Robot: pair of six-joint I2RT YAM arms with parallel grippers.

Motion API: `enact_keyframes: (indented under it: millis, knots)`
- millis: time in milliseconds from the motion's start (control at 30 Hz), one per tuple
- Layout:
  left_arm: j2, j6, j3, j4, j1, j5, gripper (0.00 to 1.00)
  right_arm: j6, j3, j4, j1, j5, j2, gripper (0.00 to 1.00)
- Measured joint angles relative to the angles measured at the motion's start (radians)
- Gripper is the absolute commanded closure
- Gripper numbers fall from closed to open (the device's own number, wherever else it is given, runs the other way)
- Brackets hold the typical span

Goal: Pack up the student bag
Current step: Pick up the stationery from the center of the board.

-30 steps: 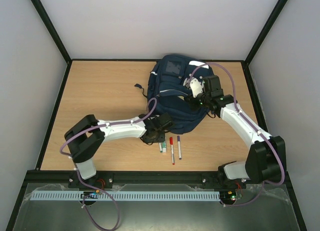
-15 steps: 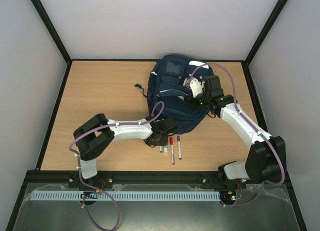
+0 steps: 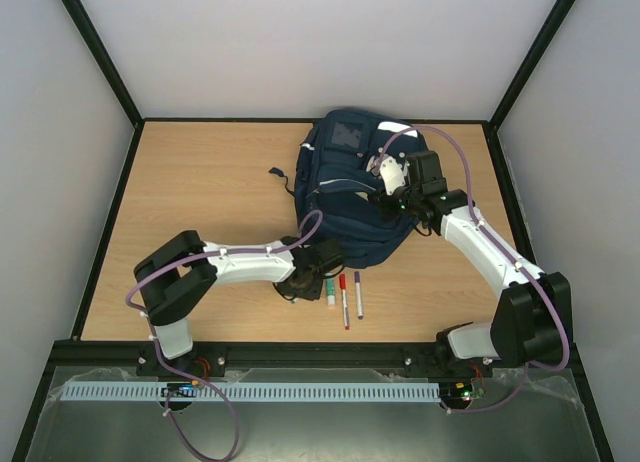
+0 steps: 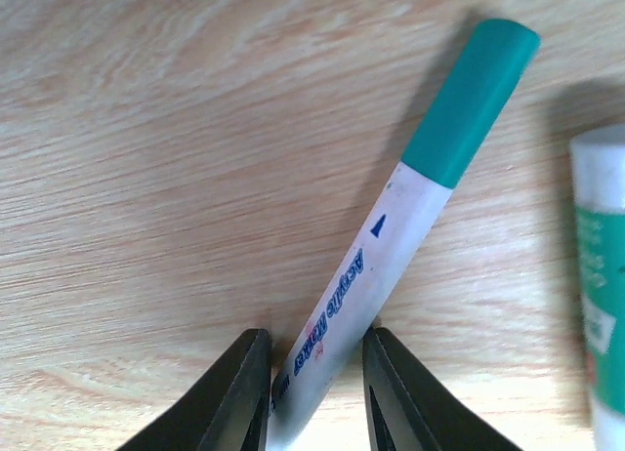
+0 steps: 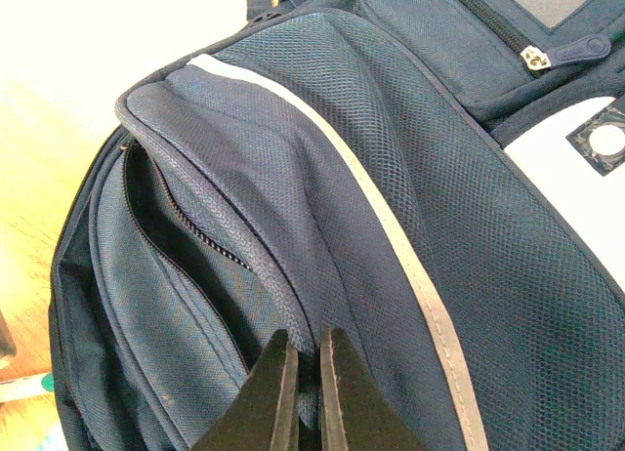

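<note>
My navy blue fabric backpack [image 3: 345, 187] is lying toward the far right of the light wooden tabletop [image 3: 200, 202], front pockets facing up. My right claw [image 5: 305, 373] is pinching together on the bag's fabric edge right by its open zipper. Near the bag's closer edge, my left claw [image 4: 314, 344] is straddling a white marker with a teal cap [image 4: 391, 246], fingers snug on both sides. Honestly can't tell if it's properly clamped. A red-capped pen [image 3: 343, 300] and a purple-capped pen [image 3: 358, 294] are lying just beside.
</note>
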Motion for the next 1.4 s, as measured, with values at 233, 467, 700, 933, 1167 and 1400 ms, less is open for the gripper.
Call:
enact_keyframes:
  millis: [233,467,700,933,1167,1400]
  knots:
    - [-0.014,0.116,-0.011,-0.018,0.026,0.039,0.69,0.000,-0.001,0.000,0.000,-0.002,0.000,0.99]
    - [0.013,0.224,0.026,-0.046,0.043,0.069,0.80,0.000,-0.004,0.000,0.000,-0.002,0.000,0.99]
    - [0.018,0.300,0.039,-0.056,0.047,0.093,0.97,-0.003,-0.006,0.000,0.000,-0.006,0.000,0.99]
    - [-0.032,0.308,0.057,-0.101,0.073,0.135,0.97,-0.006,-0.006,0.000,0.000,-0.009,0.000,0.99]
    - [-0.243,0.256,0.134,-0.055,0.123,0.209,0.98,-0.006,-0.022,0.012,-0.005,-0.024,-0.001,0.99]
    - [-0.326,0.054,0.066,0.310,0.153,0.241,0.98,-0.005,-0.039,0.026,-0.010,-0.036,-0.020,0.99]
